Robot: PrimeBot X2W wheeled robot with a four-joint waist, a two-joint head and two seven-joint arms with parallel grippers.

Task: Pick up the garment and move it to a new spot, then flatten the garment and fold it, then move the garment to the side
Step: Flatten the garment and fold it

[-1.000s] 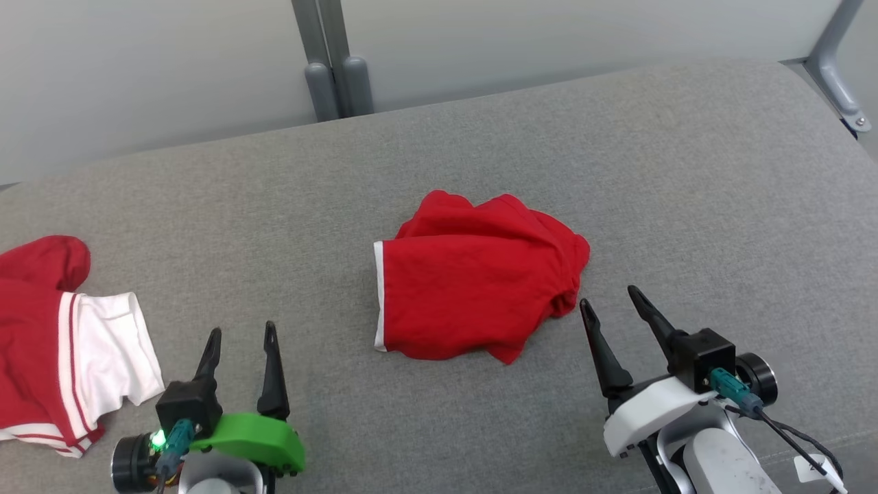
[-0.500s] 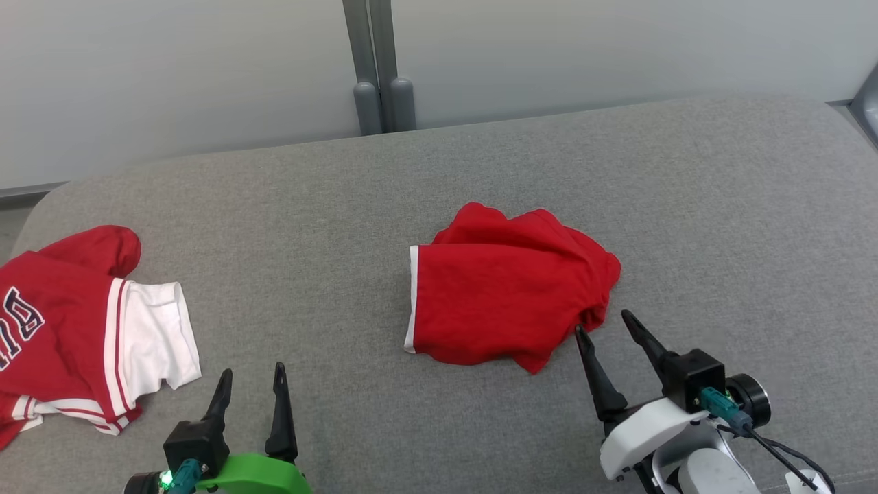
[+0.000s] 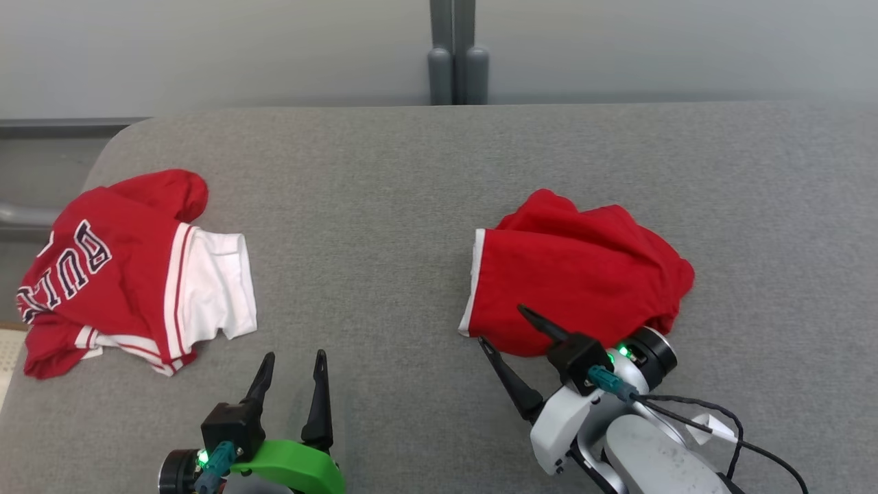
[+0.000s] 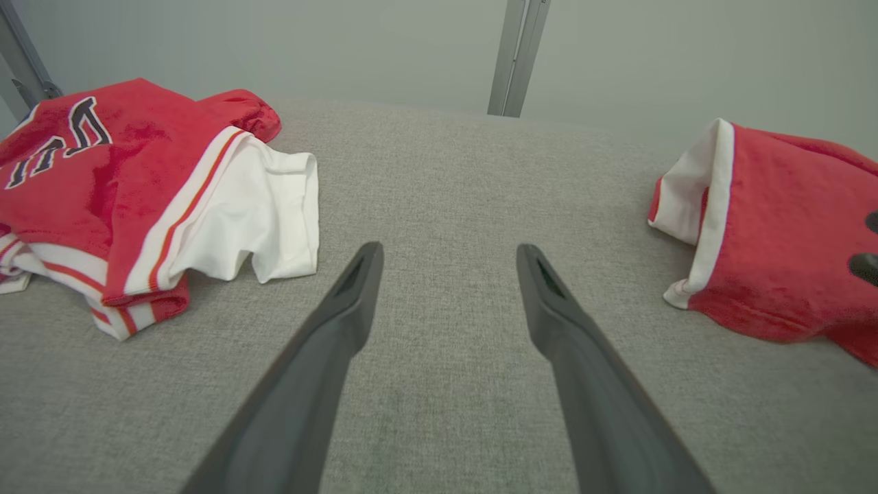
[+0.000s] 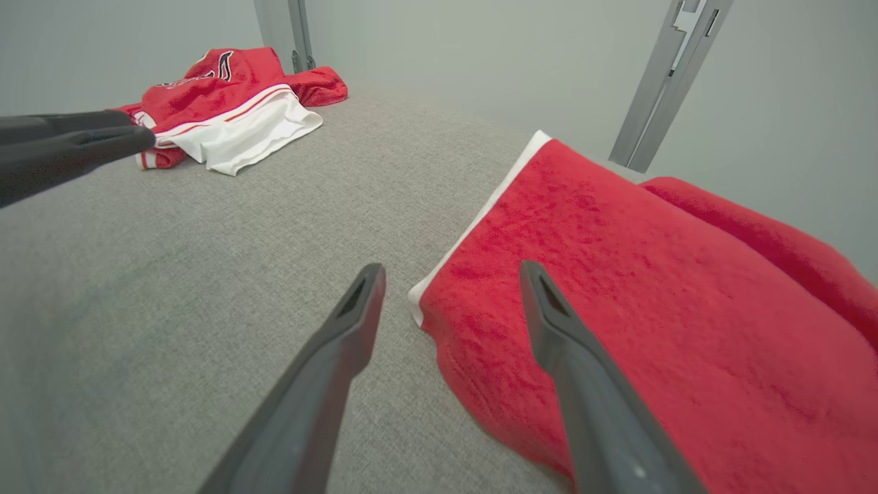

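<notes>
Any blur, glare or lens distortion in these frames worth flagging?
Head view: flat diffuse light, no glare, faint shadow under the red garment. Left wrist view: left gripper soft toward the bottom edge, grey cushion far edge bowed by the wide lens. Right wrist view: same bowing, right gripper likewise soft.

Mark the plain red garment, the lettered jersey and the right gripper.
plain red garment (image 3: 583,281), head view, red middle.
lettered jersey (image 3: 137,255), head view, red panel.
right gripper (image 3: 499,322), head view, between its fingertips.

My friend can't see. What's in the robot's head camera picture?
The right claw, open, straddles the near edge of a crumpled red garment on a grey padded surface. The left claw is open over bare surface, near a red-and-white jersey.
</notes>
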